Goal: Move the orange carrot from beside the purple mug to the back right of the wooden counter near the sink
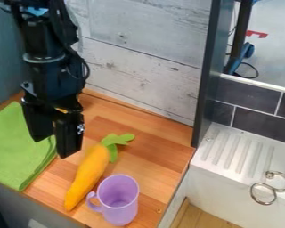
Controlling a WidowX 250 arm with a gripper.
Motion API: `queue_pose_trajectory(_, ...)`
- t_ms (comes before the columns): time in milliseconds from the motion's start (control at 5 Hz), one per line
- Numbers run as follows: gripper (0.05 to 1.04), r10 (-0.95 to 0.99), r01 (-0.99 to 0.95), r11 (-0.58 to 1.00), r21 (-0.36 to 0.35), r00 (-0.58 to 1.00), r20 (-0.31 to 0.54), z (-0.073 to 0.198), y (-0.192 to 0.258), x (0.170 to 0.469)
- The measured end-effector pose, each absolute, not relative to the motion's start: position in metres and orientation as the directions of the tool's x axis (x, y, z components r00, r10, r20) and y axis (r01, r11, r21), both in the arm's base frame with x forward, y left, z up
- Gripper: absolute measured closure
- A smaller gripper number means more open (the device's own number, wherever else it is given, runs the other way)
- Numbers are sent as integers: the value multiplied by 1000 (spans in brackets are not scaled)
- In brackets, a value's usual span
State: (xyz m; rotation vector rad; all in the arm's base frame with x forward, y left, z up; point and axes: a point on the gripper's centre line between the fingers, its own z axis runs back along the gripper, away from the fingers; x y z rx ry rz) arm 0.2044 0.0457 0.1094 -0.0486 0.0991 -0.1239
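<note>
Orange, the toy carrot [90,171] at lower left is judged light, perhaps soft, best grasped mid-body; the gripper's fingers [69,139] are spread apart.

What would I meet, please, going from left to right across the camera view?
Green cloth, orange toy carrot, purple mug, dark upright post, metal rings.

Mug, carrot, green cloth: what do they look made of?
Mug: likely smooth plastic, slight sheen; glazed ceramic possible. Carrot: matte, soft-looking body with flat, rounded leaves, suggesting felt or plush; foam or plastic possible. Green cloth: matte fabric, judging by its layered, folded edge; weave unclear.
</note>
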Motion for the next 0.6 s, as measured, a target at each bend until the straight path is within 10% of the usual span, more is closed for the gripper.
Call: queue_pose_trajectory(600, 83, 47, -47, 999, -20, 999, 19, 97, 49, 230)
